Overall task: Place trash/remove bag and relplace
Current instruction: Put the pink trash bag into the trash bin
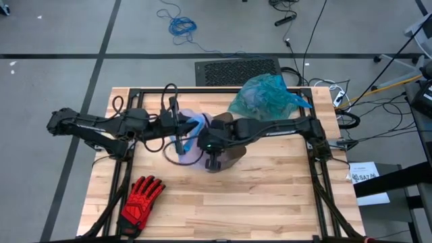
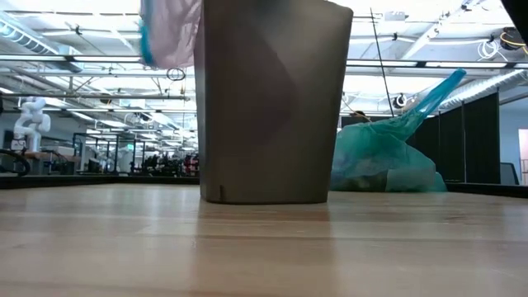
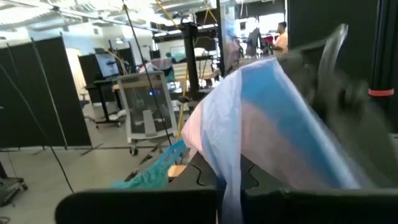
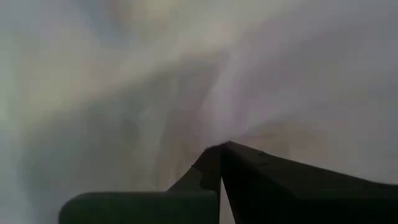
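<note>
At the tabletop's (image 1: 270, 196) far edge, right of centre, one knotted teal-green bag (image 1: 263, 96) lies well behind both claws. Mid-tabletop stands one brown bin (image 2: 268, 99). The left claw (image 3: 227, 198) is clenched on the one lilac, blue-rimmed bag (image 3: 267, 134) at the bin's rim; the right claw (image 4: 221, 152), clenched, is down inside it. One red glove (image 1: 140, 199) lies near the front left corner.
</note>
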Robot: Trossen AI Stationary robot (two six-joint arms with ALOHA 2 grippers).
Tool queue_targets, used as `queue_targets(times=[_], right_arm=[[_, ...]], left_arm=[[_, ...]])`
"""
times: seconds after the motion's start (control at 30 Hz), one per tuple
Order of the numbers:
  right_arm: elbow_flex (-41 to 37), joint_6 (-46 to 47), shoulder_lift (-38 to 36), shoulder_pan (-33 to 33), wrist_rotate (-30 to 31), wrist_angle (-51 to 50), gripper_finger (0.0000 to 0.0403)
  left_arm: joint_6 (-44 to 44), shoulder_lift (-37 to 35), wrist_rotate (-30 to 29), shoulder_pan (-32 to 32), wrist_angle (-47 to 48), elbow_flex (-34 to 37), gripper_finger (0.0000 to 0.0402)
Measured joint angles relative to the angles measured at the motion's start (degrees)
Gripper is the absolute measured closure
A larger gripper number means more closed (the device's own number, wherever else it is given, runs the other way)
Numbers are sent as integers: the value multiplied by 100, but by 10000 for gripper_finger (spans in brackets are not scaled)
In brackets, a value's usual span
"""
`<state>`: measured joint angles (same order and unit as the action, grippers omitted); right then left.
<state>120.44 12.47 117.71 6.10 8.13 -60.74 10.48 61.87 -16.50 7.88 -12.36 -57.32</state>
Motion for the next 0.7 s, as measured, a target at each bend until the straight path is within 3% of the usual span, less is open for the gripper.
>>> queue_targets(times=[0.37, 0.7], right_arm=[[-1305, 541, -35, -221, -948, 1008, 403], [-1389, 723, -105, -397, -1199, 1332, 403]], left_arm=[[-114, -26, 20, 45, -295, 307, 402], [-118, -584, -51, 39, -364, 492, 402]])
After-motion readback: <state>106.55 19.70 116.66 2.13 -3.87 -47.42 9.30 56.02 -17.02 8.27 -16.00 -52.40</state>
